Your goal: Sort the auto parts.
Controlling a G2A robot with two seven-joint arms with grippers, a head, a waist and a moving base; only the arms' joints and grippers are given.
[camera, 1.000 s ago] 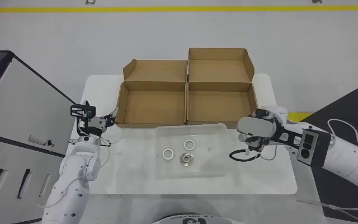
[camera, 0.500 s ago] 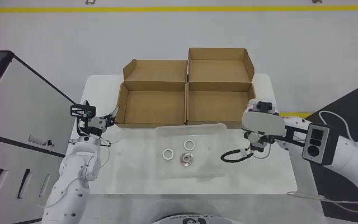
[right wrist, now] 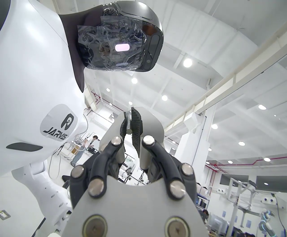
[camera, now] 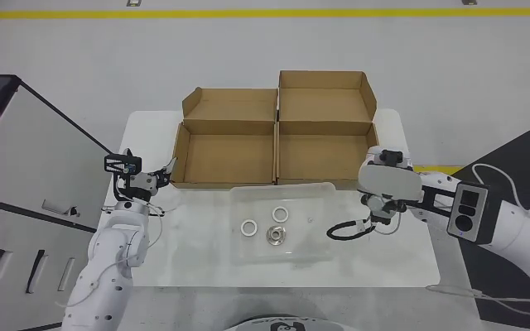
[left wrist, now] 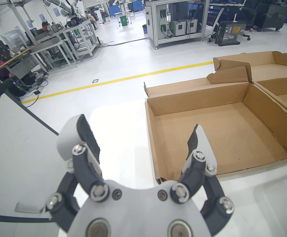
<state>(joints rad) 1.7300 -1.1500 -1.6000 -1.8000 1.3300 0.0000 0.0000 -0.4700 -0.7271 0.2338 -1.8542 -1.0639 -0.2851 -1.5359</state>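
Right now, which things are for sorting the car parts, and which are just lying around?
For the job: two small white rings, round silver metal part, clear plastic tray, two open brown cardboard boxes, small silver metal pin pinched in the right gripper.

Just lying about: yellow floor line, green bin.

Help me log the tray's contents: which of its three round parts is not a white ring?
The grey metal part nearest the robot in the tray. The left ring and the back ring are both white.
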